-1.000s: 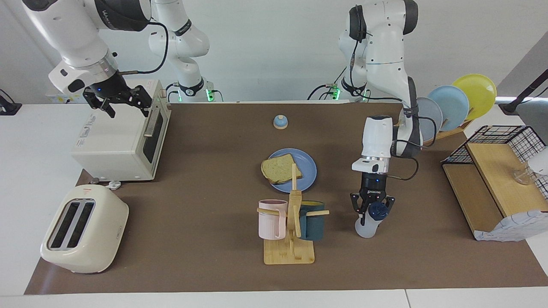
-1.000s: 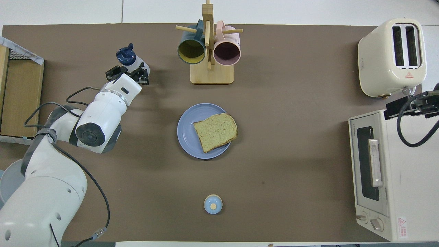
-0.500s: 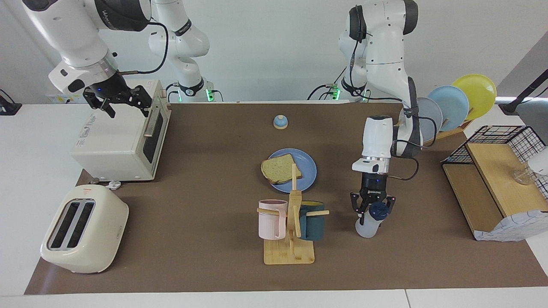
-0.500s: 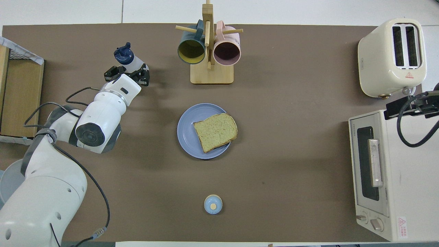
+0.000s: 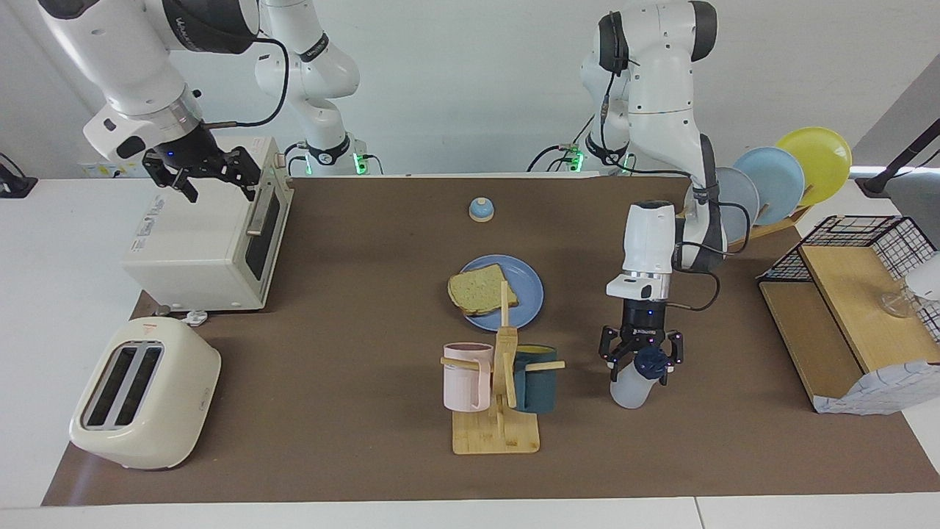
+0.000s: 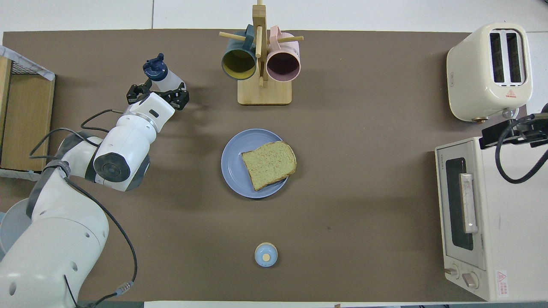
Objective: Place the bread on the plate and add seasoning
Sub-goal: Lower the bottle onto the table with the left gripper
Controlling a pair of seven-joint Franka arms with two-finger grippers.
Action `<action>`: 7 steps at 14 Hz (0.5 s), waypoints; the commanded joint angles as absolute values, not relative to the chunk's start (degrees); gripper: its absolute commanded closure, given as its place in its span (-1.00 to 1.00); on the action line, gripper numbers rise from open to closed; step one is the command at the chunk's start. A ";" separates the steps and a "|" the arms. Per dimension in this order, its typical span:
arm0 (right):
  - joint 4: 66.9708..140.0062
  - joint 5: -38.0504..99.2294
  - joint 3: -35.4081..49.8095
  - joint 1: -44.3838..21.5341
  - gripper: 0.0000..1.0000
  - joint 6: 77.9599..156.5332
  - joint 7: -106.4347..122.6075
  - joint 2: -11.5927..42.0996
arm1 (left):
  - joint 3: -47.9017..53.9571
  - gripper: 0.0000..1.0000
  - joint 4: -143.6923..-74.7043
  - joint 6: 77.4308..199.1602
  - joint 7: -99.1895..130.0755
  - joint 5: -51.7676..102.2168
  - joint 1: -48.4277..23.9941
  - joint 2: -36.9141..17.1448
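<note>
The right gripper [image 5: 222, 195] hangs over the top of the toaster oven [image 5: 198, 250], its jaws apart and nothing between them; this arm waits. Below it and farther from the robots stands a cream toaster [image 5: 143, 393].

Toward mid-table, well apart from both grippers, the plate [image 5: 529, 294] lies flat with the bread [image 5: 481, 292] on it, one corner of the slice overhanging the rim. A small bell [image 5: 481, 210] sits nearer to the robots than the plate; a mug rack [image 5: 496, 433] with two mugs stands farther from them.

The left gripper [image 5: 640, 367] points at a slant toward the seasoning [image 5: 630, 389]. Its jaws are spread, one either side of the bottle's neck just under the dark cap [image 5: 650, 361], and they do not appear to pinch it. The bottle stands on its own base on the table mat, just in front of the hand.

The bottle looks light, with thin, slick plastic walls that would give under a hard squeeze, and it is narrow enough to tip if nudged from one side. The upper body or shoulder just below the cap seems the best place to take hold: stiffer than mid-body, and the cap's rim would stop it slipping down through the jaws.

At the left arm's end of the table, past the hand, stand a rack of upright plates [image 5: 778, 176] and a wire basket [image 5: 866, 242].
</note>
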State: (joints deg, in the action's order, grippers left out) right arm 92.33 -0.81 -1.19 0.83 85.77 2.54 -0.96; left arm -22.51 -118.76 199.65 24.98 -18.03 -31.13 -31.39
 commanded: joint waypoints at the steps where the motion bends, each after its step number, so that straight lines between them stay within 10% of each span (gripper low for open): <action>1: 93.16 -0.97 -0.88 1.41 -1.00 86.31 3.60 -1.67 | -23.20 -1.00 -119.87 200.65 25.31 -18.90 -31.20 -31.29; 7: 93.16 -0.97 -0.88 1.41 -1.00 86.31 3.60 -1.67 | -23.20 -1.00 -129.45 200.57 23.83 -19.07 -31.20 -21.81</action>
State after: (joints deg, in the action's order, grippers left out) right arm 92.33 -0.81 -1.19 0.83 85.77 2.54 -0.96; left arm -22.69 -123.03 200.14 25.02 -18.03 -31.08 -27.64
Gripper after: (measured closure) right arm 0.000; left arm 0.000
